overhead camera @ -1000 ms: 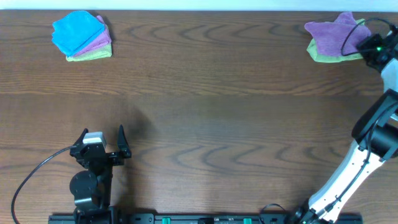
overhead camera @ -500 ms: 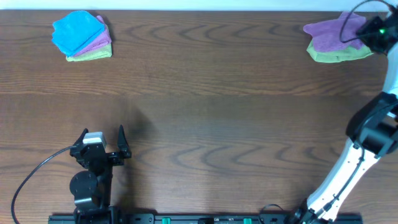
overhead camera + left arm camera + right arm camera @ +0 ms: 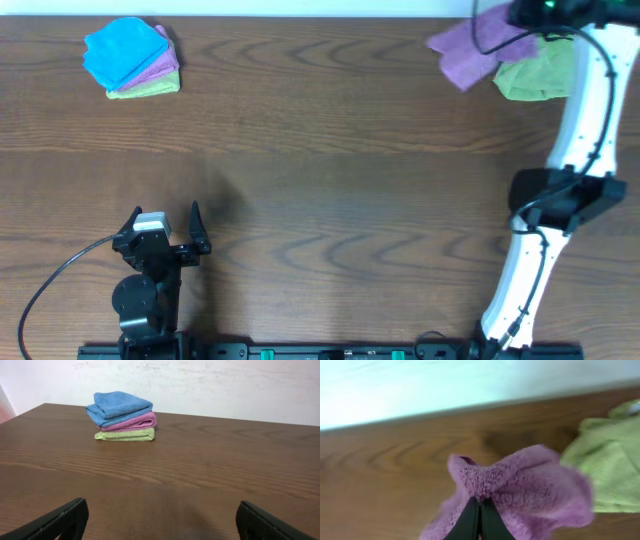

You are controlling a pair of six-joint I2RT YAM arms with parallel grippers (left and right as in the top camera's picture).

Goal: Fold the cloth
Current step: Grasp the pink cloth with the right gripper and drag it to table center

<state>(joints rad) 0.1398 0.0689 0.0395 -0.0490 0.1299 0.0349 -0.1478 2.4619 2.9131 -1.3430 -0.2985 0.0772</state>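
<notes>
Folding not begun: the cloth is bunched near the far right corner of the surface, just beside a lime-green cloth, and the right fingers pinch it at a peak. In my judgement, spreading it flat and every fold remain. Left fingers are spread and empty, well apart from it; no container is in view.

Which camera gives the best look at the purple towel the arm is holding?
The right wrist view: the fluffy mauve-purple microfibre towel shows large in it, pinched in the right pincer. Overhead shows it only small, at the top right of the picture. The left wrist view misses it entirely.
</notes>
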